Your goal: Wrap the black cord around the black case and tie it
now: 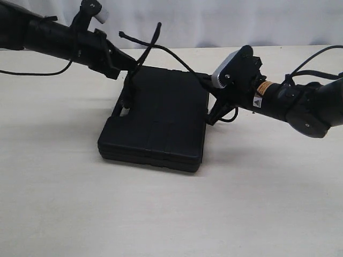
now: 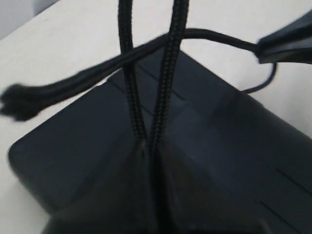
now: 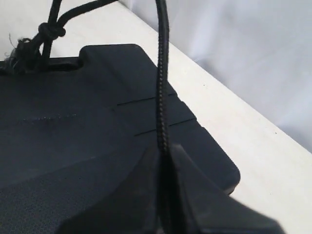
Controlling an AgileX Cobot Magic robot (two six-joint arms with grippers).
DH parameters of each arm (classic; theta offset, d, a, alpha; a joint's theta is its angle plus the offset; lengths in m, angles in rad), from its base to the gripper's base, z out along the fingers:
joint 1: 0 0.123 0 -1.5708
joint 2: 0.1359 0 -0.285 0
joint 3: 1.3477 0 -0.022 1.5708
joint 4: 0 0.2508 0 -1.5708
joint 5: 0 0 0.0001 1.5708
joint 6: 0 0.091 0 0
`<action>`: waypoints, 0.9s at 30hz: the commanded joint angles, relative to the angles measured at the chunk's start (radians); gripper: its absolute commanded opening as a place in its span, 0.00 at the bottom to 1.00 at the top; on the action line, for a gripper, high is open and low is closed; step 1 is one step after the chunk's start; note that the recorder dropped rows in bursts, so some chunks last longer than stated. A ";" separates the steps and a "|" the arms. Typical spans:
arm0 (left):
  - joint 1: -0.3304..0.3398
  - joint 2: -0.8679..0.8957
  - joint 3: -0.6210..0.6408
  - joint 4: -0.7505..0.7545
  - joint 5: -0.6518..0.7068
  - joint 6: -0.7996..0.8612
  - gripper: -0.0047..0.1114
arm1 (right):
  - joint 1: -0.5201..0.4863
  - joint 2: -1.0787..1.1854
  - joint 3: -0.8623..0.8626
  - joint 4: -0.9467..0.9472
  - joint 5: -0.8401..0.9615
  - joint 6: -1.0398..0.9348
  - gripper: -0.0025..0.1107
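The black case (image 1: 155,120) lies flat on the pale table. Above its far left corner my left gripper (image 1: 133,63) is shut on two strands of the black cord (image 1: 151,40). In the left wrist view both strands (image 2: 168,87) rise from the closed jaws (image 2: 147,146), and a third strand crosses them to a frayed end (image 2: 14,102). At the case's far right corner my right gripper (image 1: 206,81) is shut on one curving strand (image 3: 162,97) that leaves the gripper (image 3: 165,153). The cord's knot (image 3: 48,32) with its tuft sits by the case's handle slot (image 3: 53,63).
The beige table (image 1: 171,214) runs wide in front of the case, and a white curtain (image 1: 214,21) hangs behind it. A thin arm cable (image 1: 32,72) trails on the table at the far left. The right arm's cables (image 1: 316,59) loop above its wrist.
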 commanded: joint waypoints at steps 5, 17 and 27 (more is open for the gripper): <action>-0.021 -0.002 0.001 -0.016 0.141 0.092 0.04 | 0.001 -0.009 0.002 -0.007 -0.030 0.018 0.06; -0.123 -0.006 0.001 0.096 0.008 0.115 0.56 | 0.001 -0.009 0.002 -0.007 -0.093 0.090 0.06; -0.133 -0.002 -0.001 -0.326 0.015 -0.003 0.57 | 0.001 -0.009 0.002 -0.100 -0.103 0.103 0.06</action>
